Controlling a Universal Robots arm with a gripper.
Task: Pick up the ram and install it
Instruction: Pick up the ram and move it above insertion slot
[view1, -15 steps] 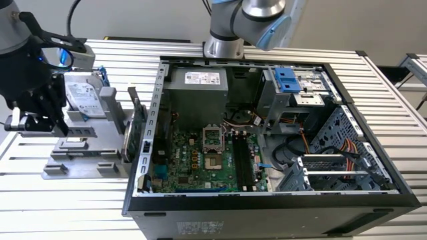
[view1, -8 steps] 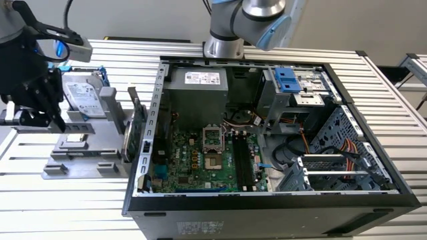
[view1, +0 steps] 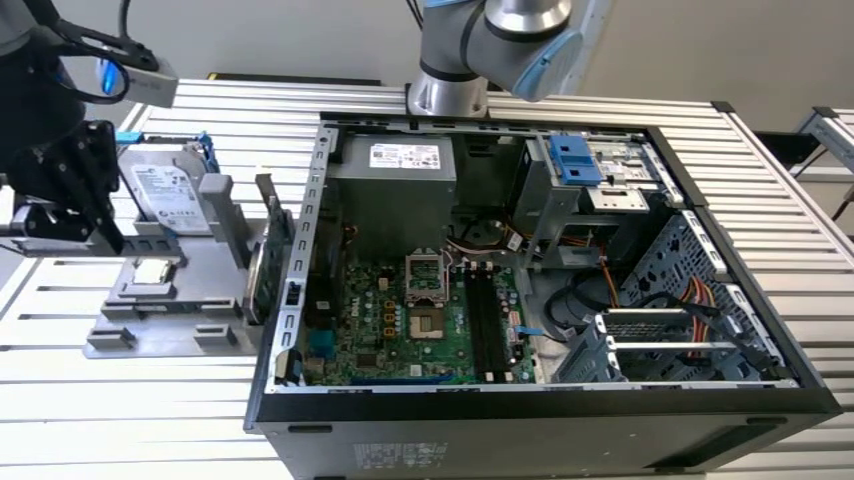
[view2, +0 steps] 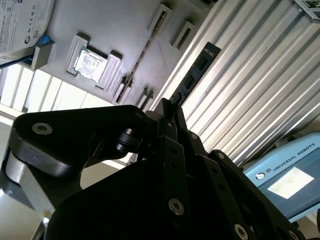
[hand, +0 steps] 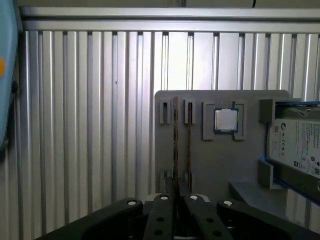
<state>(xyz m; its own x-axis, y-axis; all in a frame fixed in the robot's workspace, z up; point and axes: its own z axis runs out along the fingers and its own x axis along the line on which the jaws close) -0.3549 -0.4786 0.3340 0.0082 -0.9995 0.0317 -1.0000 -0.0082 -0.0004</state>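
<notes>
The ram is held in my gripper above a grey fixture, near that plate's edge. It appears as a dark strip with a bluish end in the second wrist view. My gripper grips the ram at one end, and the ram sticks out from its fingers. Its fingers are shut on the ram. In the exterior view the gripper hangs at the left, beside the fixture.
A second thin stick is in the slots of the grey fixture. A square silver chip and a hard drive sit on the same fixture. A green card stands upright next to the open computer case, whose motherboard is exposed.
</notes>
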